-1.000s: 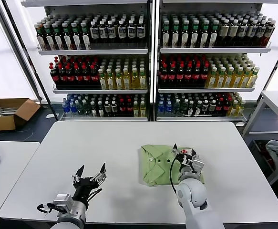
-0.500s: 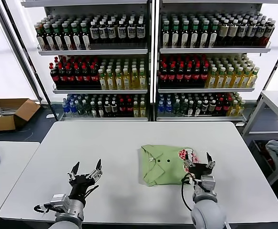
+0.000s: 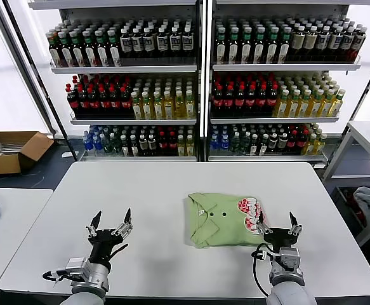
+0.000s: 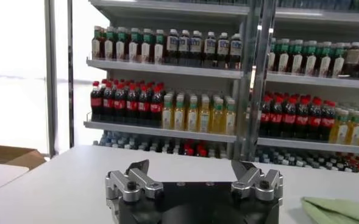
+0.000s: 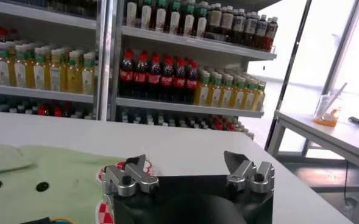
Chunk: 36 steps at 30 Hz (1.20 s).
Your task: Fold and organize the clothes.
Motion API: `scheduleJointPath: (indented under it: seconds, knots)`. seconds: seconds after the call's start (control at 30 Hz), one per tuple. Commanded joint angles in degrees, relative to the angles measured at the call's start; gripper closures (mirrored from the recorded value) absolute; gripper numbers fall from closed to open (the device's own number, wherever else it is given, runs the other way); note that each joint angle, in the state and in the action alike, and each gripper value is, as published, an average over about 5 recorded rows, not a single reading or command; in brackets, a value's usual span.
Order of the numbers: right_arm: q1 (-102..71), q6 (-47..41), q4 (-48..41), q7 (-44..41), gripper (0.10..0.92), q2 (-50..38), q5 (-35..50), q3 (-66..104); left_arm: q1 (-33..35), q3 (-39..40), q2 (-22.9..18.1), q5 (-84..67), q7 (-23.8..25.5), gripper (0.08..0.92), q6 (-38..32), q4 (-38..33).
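Much of both my arms is cut off at the near edge of the head view; only the wrists and grippers show. In the wrist views the dark gripper bodies fill the near part of the picture and hide the tabletop directly under them. The polo shirt (image 3: 224,219) appears only as a thin green sliver (image 4: 341,210) at one corner of the left wrist view, and my right wrist view shows part of it (image 5: 39,182), with two dark buttons and the edge of the red-and-white patch, the remainder hidden by the gripper body. How neat the shirt's underlying folds are cannot be made out.

My left gripper (image 3: 110,227) stands above the near left part of the white table (image 3: 146,190), fingers pointing up and away from me, spread wide and empty. It is well apart from the shirt.

My right gripper (image 3: 278,227) stands near the table's near right edge, just beside the shirt's near right corner, fingers likewise raised and spread wide, holding nothing.

The shirt lies folded into a compact rectangle, right of centre on the table, collar toward my left, patch at its right end.
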Motion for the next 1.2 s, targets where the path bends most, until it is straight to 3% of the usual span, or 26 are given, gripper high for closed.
scheduleJointPath:
  seconds: [0.03,0.47,1.2]
  knots:
    - [-2.3,-0.8,1.7,-0.1,0.203,-0.9,-1.1,1.5,-1.3,-0.3,0.2,0.8,0.4,0.177,-1.0,0.9]
    - [-4.2,0.0,3.5,-0.6,0.203,-2.0,1.0,2.3,-0.9,-0.4,0.0,2.3,3.2,0.177,-1.1,0.3]
    - [-5.9,0.0,5.7,-0.7,0.203,-2.1,1.2,2.3,0.2,-0.5,-0.1,2.9,3.0,0.177,-0.3,-0.7]
